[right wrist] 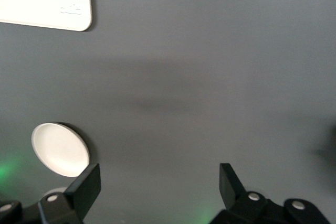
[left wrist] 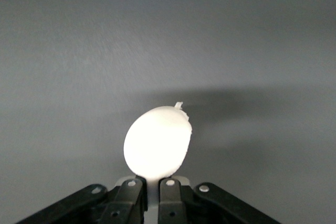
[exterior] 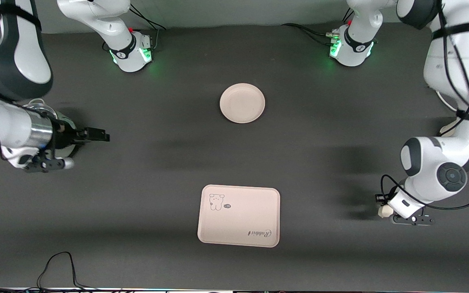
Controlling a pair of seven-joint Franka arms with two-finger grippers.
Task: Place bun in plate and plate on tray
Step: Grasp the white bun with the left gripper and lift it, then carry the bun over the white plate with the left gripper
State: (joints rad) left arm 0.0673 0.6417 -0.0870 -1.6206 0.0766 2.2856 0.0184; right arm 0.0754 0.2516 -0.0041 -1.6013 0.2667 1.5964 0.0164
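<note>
Off-white and smooth, the bun sits pinched in the left gripper, fingers closed narrow on its lower edge, over bare table at the left arm's end. The plate lies empty mid-table, farther from the front camera than the tray, well apart from both. The right gripper moves spread wide at its own end. The grip looks shallow, so the bun could pivot or slip out on the way across, or roll off the plate's rim if released off-centre.
</note>
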